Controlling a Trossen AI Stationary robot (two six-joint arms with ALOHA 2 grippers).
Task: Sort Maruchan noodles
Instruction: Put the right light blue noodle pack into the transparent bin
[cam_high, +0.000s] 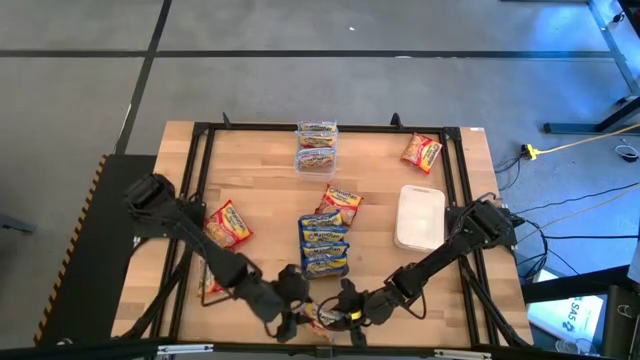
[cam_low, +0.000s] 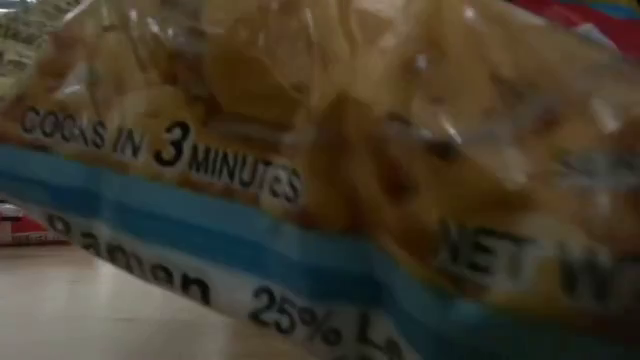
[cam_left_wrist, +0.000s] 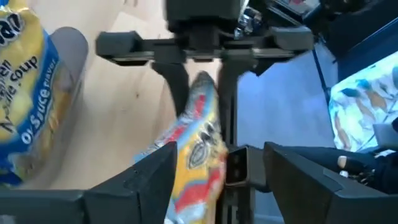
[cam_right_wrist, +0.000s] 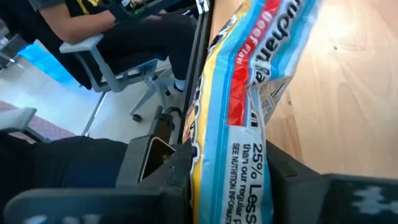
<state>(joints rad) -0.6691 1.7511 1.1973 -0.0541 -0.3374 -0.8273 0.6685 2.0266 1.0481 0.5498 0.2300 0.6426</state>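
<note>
Packet (cam_right_wrist: 233, 118) of noodles at the table's (cam_high: 260, 185) front edge — right gripper (cam_high: 345, 312) clamped on it, left gripper (cam_high: 290, 318) spread apart around its other end.

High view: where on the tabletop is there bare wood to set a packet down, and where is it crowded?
Bare wood lies between the clear plastic tub and the red-banded noodle packet, and beside the yellow-orange packet toward the table's far left. Crowded: the blue-banded packet stack and the near edge, where left gripper and right gripper meet.
</note>
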